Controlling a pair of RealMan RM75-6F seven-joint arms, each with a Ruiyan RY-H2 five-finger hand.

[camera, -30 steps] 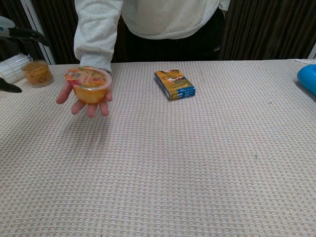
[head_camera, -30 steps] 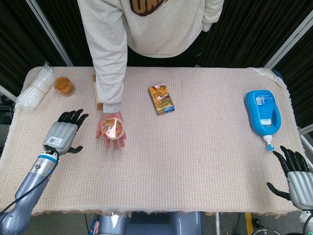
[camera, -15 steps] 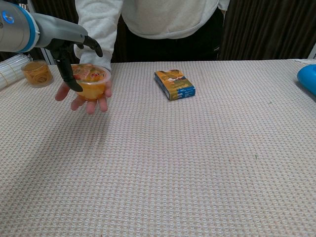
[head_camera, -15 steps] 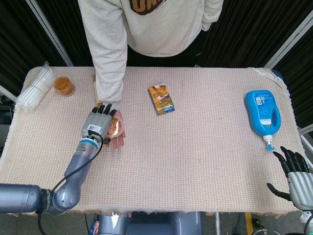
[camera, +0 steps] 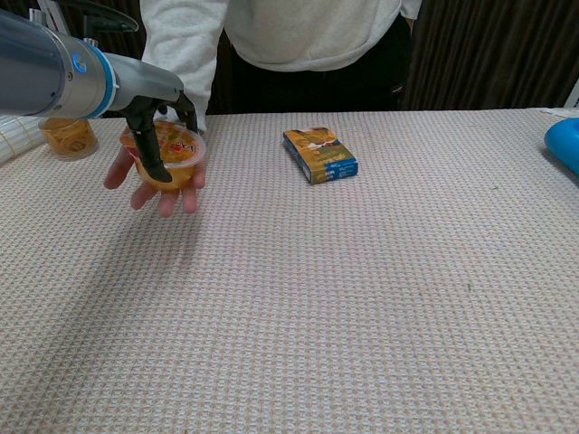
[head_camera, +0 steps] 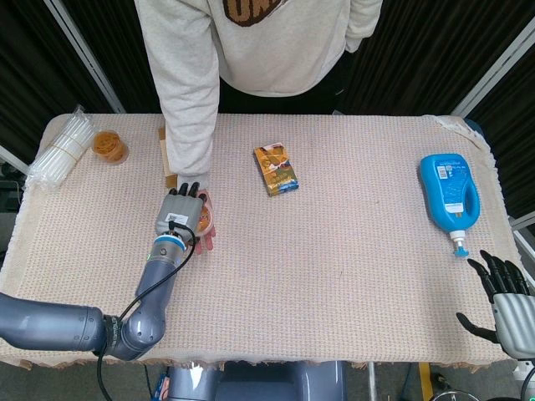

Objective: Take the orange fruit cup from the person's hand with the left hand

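One hand matters here: the left hand [camera: 156, 122] sits directly over the orange fruit cup [camera: 177, 155], fingers curled down around its sides, though whether the grip is firm I cannot tell. The cup rests on the person's hand [camera: 154, 185] underneath.

The right hand [head_camera: 501, 301] lies spread and empty, well apart.

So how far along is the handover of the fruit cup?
Done: the left hand has reached the fruit cup and its fingers are draped over it. In hand: closing the grasp. Left: lifting it away, since the cup sits in the person's palm. The right hand waits open.
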